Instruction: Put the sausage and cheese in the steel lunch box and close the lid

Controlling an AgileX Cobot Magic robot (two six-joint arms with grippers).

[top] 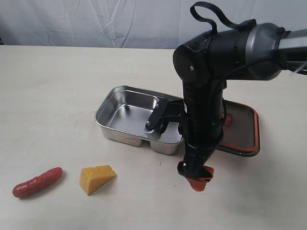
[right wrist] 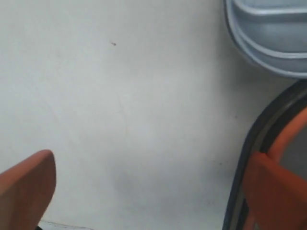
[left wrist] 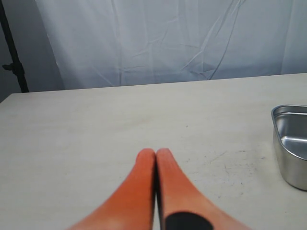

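The dark red sausage [top: 37, 182] lies at the table's front left, with the yellow cheese [top: 97, 178] wedge just to its right. Behind them stands the steel lunch box [top: 108, 108], holding no food, its corner also showing in the left wrist view [left wrist: 288, 143]. The dark lid [top: 242, 127] lies orange rim up, right of the box. My right gripper [top: 196, 178] points down at the table in front of the box and lid. It is open [right wrist: 148, 191], one finger [right wrist: 276, 191] over the lid's edge [right wrist: 249, 158]. My left gripper [left wrist: 156, 153] is shut on nothing above bare table.
A white cloth backdrop hangs behind the table. The right arm's black body [top: 204, 96] covers the box's right end and part of the lid. The left arm is outside the exterior view.
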